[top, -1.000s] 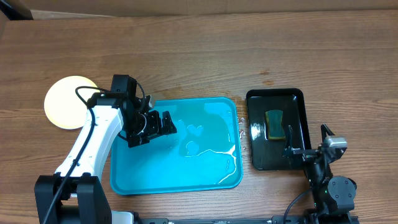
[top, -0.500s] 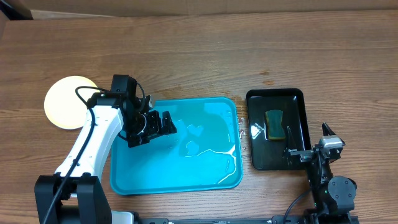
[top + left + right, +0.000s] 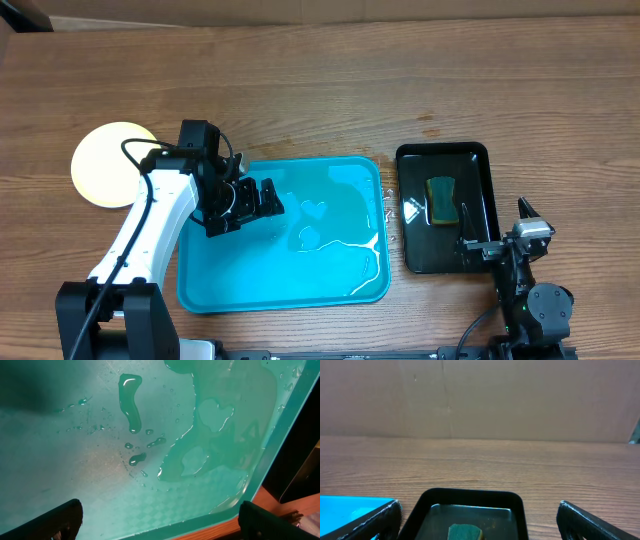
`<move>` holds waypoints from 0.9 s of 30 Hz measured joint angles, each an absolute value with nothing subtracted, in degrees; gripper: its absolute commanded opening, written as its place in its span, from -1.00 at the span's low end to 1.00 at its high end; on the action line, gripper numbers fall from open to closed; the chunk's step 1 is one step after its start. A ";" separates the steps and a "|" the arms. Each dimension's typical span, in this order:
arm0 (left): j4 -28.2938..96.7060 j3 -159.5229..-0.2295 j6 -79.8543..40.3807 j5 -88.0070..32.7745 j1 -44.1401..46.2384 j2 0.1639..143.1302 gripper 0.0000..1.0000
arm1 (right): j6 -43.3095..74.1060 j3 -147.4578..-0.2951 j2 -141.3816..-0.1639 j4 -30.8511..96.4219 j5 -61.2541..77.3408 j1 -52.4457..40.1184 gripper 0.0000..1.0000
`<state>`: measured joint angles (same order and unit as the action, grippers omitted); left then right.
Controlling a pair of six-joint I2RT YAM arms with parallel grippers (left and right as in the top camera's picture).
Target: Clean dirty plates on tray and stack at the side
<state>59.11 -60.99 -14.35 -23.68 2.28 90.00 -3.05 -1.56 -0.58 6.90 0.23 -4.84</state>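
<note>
The tray [image 3: 340, 285] holds only water [image 3: 230, 385], and one yellow plate [image 3: 100, 170] lies left of it, so the job looks nearly done; whether others sit beneath, I cannot tell. Both the left gripper [image 3: 262, 198], over the tray's left part, and the right gripper [image 3: 495, 238], well right of it, hang released, empty. Only overhead shows the plate; the left wrist shows droplets closer.
</note>
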 measured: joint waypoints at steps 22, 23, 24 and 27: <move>58.26 -60.36 -14.35 -23.49 2.28 63.31 0.99 | -3.05 -1.56 -0.58 6.85 0.25 -4.84 1.00; 58.28 -60.36 -14.35 -23.49 2.28 60.01 0.99 | -3.03 -1.56 -0.58 6.85 0.23 -4.84 1.00; 58.24 -60.36 -14.35 -23.49 2.28 57.21 0.99 | -3.07 -1.56 -0.58 6.85 0.23 -4.84 1.00; 58.26 -60.36 -14.35 -23.49 2.28 48.01 1.00 | -3.07 -1.56 -0.58 6.81 0.23 -4.84 1.00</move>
<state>58.26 -60.36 -14.35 -23.49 2.28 48.01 -3.07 -1.56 -0.58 6.81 0.23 -4.84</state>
